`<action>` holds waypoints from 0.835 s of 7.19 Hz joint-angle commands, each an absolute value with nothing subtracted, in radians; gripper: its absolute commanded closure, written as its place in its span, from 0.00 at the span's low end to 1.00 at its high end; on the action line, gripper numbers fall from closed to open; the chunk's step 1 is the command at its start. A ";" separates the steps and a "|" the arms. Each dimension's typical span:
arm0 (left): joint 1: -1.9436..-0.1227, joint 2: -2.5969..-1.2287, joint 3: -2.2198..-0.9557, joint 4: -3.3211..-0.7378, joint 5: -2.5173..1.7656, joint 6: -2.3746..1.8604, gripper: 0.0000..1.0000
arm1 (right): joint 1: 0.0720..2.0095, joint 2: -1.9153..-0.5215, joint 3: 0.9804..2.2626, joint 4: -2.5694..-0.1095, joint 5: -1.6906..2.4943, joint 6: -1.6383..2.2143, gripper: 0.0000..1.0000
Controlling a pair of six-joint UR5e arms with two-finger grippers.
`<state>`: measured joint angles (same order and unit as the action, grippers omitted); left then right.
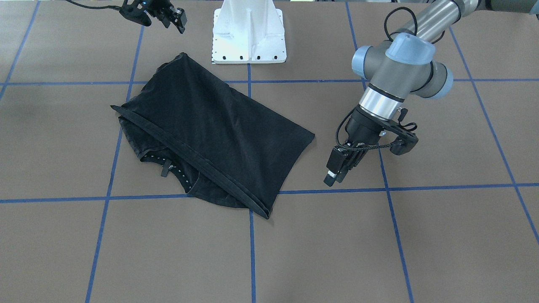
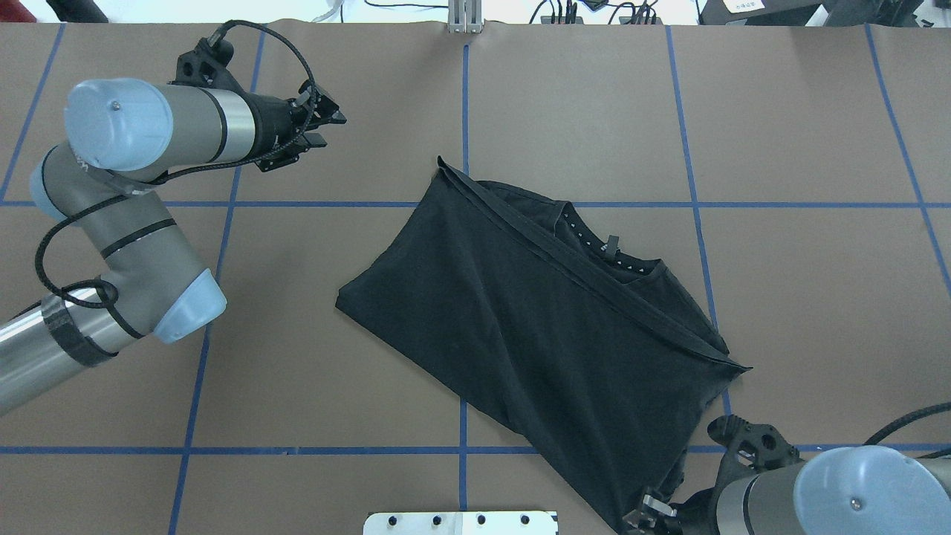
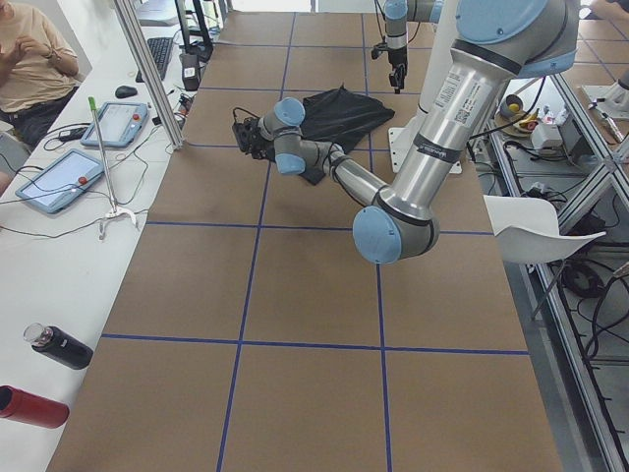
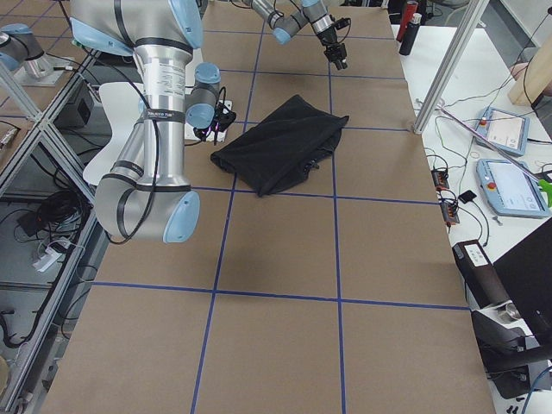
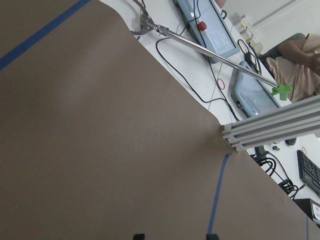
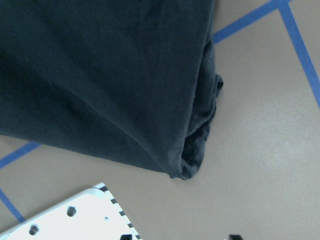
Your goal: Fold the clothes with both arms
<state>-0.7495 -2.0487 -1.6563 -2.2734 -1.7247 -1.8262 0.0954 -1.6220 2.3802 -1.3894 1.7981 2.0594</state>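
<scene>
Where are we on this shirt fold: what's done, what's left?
Done: the black T-shirt lies doubled over, a hemmed edge running diagonally just below the collar. In hand: nothing; the left gripper and right gripper are both open and off the cloth. Left: probably another fold, since the bundle looks loose and uneven.

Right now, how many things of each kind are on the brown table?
black T-shirt: 1
robot arms: 2
white base: 1
Total: 4
</scene>
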 commanded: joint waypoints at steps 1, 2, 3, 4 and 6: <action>-0.646 -1.944 -1.768 -2.165 -1.669 -1.832 0.46 | 0.304 -1.523 2.378 -1.391 1.846 2.059 0.00; -0.596 -1.913 -1.767 -2.163 -1.645 -1.833 0.46 | 0.439 -1.461 2.347 -1.390 1.927 2.054 0.00; -0.559 -1.893 -1.766 -2.163 -1.632 -1.870 0.44 | 0.534 -1.384 2.291 -1.391 1.977 2.051 0.00; -0.513 -1.890 -1.747 -2.163 -1.612 -1.885 0.44 | 0.576 -1.341 2.243 -1.393 1.985 2.049 0.00; -0.471 -1.899 -1.743 -2.154 -1.591 -1.911 0.44 | 0.604 -1.325 2.224 -1.393 1.968 2.045 0.00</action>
